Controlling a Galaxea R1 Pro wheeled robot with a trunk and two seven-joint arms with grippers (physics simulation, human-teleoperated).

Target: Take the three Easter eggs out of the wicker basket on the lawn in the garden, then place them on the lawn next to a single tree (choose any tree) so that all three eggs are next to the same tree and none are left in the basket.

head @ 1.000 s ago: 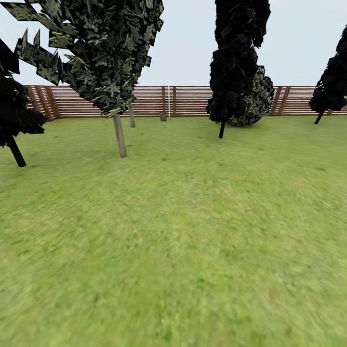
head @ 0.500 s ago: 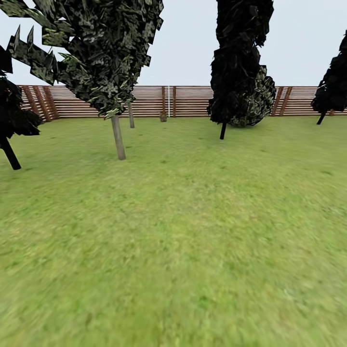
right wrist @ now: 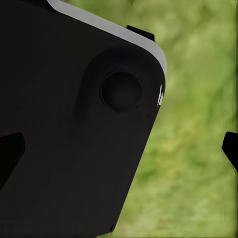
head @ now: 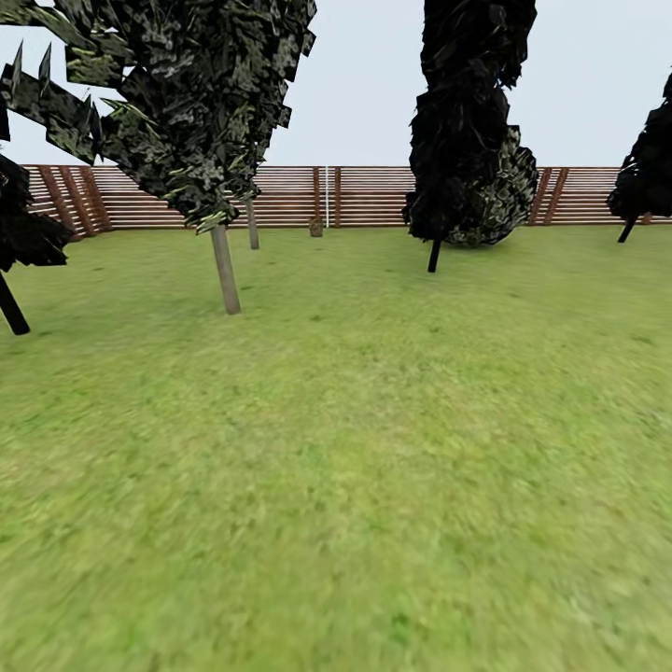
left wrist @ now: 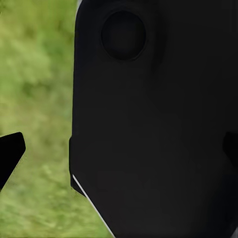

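Lawn [head: 355,448]: blurry green, covering the lower two thirds of the head view.
Tree [head: 224,271]: pale trunk, upper left, blotched leaves above.
Fence [head: 373,196]: brown slats across the middle; a small brown object at its foot (too small to identify).
Black-foliaged tree [head: 462,121]: upper right of centre.
Gripper fingers: dark tips at both wrist views' edges; opening cannot be judged.

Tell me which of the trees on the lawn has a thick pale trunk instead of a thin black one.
The tree at the head view's left, with blotched pale-green leaves, has a straight grey-beige trunk. The black-foliaged trees around it stand on thin, dark, leaning trunks.
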